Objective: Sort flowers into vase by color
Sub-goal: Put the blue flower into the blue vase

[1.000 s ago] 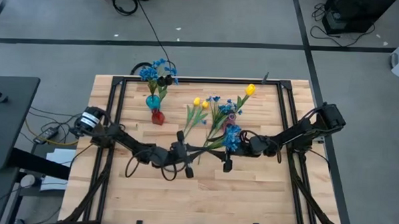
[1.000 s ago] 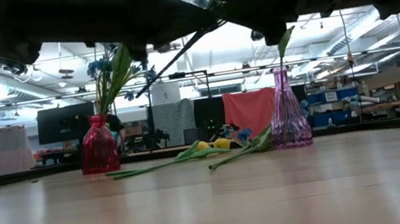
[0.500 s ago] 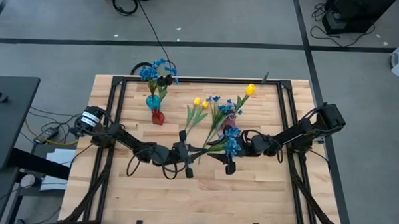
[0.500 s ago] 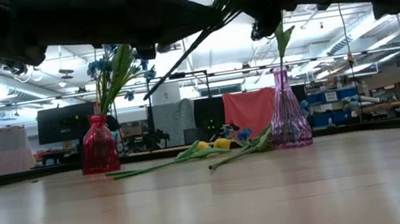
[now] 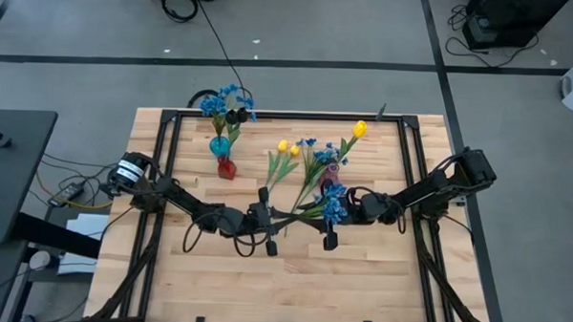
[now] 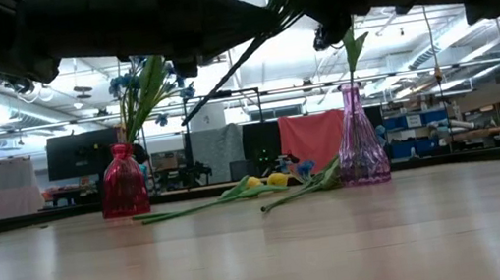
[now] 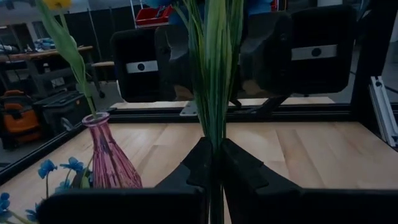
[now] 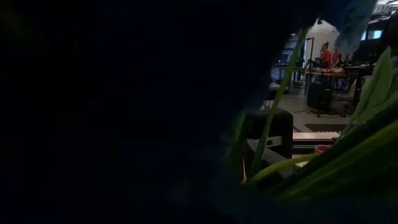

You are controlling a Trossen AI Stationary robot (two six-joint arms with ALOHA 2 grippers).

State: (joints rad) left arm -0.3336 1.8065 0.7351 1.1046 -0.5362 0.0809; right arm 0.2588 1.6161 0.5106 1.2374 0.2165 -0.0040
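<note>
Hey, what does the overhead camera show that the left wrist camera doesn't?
Only the overhead view shows the whole table, both arms, the teal vase holding blue flowers, and two yellow tulips lying on the wood. Only the left wrist view shows the left end effector shut on green stems close up. Both show the pink vase with a yellow tulip in it and the right end effector at the far end of the held flower.

A blue-blossomed flower (image 5: 332, 201) hangs above mid-table, stem slanted. Blue and dark flowers (image 5: 225, 107) stand in vases near the far-left edge. Yellow tulips (image 5: 287, 148) lie flat near the far edge.
</note>
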